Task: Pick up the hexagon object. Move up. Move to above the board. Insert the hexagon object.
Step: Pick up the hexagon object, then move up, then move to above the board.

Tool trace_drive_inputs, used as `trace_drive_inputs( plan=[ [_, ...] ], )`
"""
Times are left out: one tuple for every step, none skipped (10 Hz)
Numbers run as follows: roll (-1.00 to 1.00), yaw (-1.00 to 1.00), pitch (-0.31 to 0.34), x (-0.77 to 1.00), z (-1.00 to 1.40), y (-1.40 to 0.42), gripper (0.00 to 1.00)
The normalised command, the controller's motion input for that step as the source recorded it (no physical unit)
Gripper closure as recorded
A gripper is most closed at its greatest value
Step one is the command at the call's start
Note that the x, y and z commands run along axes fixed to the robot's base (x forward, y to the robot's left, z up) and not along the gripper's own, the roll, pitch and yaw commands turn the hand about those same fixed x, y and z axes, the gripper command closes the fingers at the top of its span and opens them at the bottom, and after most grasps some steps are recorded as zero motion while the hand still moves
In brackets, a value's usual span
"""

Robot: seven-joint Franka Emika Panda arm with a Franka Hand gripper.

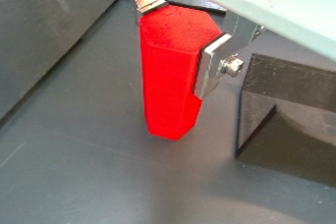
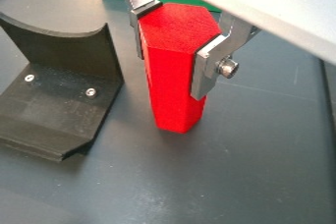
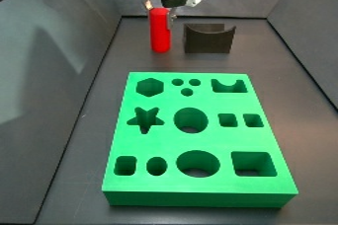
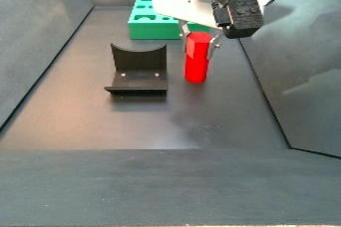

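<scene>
Hexagon object (image 3: 158, 31) stands upright near the top of a side view, its long axis vertical, base seemingly still on the dark floor. My gripper (image 3: 160, 5) sits over its top end, and both wrist views show my fingers (image 1: 210, 67) pinching its upper faces from opposite sides. Right of it stands the fixture (image 3: 208, 37). Lower, at frame centre, lies the board (image 3: 271, 175); its hexagon hole (image 3: 150, 87) is well apart from the prism, so I judge a straight lift comes first.
</scene>
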Motion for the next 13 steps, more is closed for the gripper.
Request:
trace_drive_inputs(
  plan=[
    [0.0, 0.0, 0.0, 0.0, 0.0, 0.0, 1.0],
    [0.0, 0.0, 0.0, 0.0, 0.0, 0.0, 1.0],
    [0.0, 0.0, 0.0, 0.0, 0.0, 0.0, 1.0],
    [0.0, 0.0, 0.0, 0.0, 0.0, 0.0, 1.0],
    [0.0, 0.0, 0.0, 0.0, 0.0, 0.0, 1.0],
    [0.0, 0.0, 0.0, 0.0, 0.83, 0.0, 1.0],
    [0.0, 0.01, -0.009, 0.04, 0.83, -0.01, 1.0],
    [0.01, 0.01, 0.014, 0.03, 0.7, 0.0, 1.0],
    [0.01, 0.01, 0.023, 0.01, 0.61, 0.0, 1.0],
    [0.02, 0.0, 0.031, 0.0, 0.4, 0.01, 1.0],
    [0.03, 0.0, 0.032, 0.0, 0.29, 0.01, 1.0],
    [-0.04, 0.21, 0.083, 0.39, 1.0, -0.22, 1.0],
    [-0.03, 0.21, 0.095, 0.4, 1.0, -0.22, 1.0]
  ],
)
